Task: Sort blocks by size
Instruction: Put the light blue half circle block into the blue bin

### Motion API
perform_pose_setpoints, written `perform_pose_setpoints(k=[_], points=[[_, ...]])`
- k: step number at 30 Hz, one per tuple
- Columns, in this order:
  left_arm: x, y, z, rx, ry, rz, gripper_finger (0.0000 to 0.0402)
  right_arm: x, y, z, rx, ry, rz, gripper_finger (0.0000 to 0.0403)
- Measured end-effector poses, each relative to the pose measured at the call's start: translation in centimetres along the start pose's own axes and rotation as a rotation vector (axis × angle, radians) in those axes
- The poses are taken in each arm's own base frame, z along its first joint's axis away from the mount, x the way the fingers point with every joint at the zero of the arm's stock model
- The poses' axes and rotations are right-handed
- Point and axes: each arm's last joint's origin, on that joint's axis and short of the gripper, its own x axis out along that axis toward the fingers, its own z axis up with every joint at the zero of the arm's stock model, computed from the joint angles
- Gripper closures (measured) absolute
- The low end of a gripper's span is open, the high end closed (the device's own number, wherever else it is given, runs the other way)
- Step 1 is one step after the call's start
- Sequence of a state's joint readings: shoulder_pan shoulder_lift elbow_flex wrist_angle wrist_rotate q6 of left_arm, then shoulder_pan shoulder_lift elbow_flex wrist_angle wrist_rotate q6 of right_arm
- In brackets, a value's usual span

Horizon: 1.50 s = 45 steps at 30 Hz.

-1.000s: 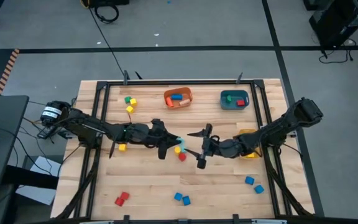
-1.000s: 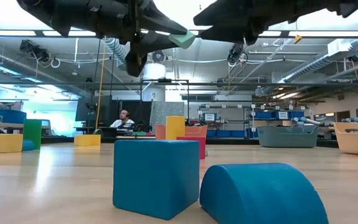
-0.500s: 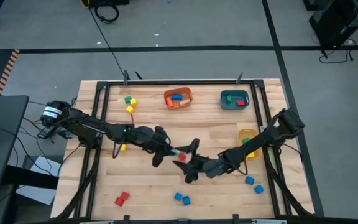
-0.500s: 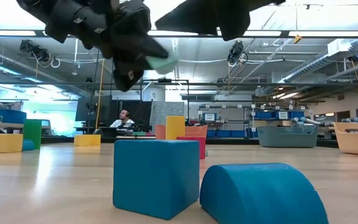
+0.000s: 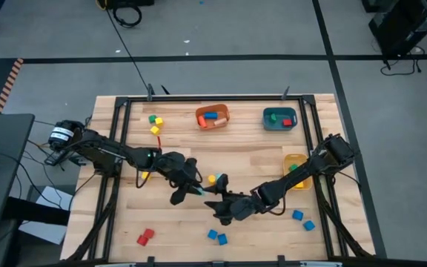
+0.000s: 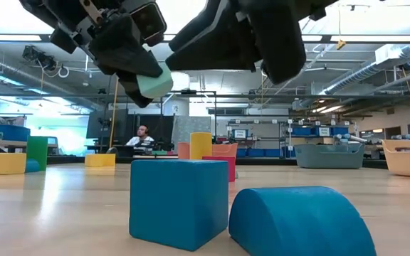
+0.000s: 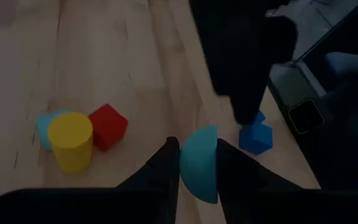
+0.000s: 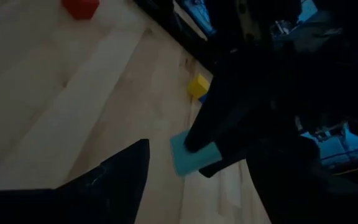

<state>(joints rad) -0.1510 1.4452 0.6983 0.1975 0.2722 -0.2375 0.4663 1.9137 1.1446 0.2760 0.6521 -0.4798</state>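
Above mid-table, left fingers [image 7: 197,163] clamp a light-blue block [image 7: 199,163]; right fingers [image 5: 215,200] spread wide alongside.

Light falls evenly from above on the table [image 5: 169,222] in the high view, bright, with only soft shadows under the arms. The low view looks into bright ceiling lights, so the arms overhead read as near-silhouettes, and the nearest blue blocks [image 6: 179,203] are slightly soft. Both wrist views are dim, their foreground fingers [image 7: 160,174] black and blurred.
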Motion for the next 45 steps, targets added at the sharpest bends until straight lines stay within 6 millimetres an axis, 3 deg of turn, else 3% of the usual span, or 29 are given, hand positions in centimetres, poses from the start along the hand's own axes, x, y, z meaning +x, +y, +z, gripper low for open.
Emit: perform_pose_setpoints(k=[14,30,45], points=[[-0.1,0.2,0.7,0.012,-0.068,-0.013,0.0312,0.9,-0.9,-0.7,-0.123,-0.001,0.059,0.0155],[-0.1,0.2,0.8,0.014,-0.079,-0.016,0.0312,1.1,-1.2,-0.9,-0.123,0.011,0.051,0.0243],[-0.1,0.3,1.0,-0.017,-0.114,0.055,0.0286,1.2,-1.2,-1.1,-0.125,0.030,0.041,0.0243]])
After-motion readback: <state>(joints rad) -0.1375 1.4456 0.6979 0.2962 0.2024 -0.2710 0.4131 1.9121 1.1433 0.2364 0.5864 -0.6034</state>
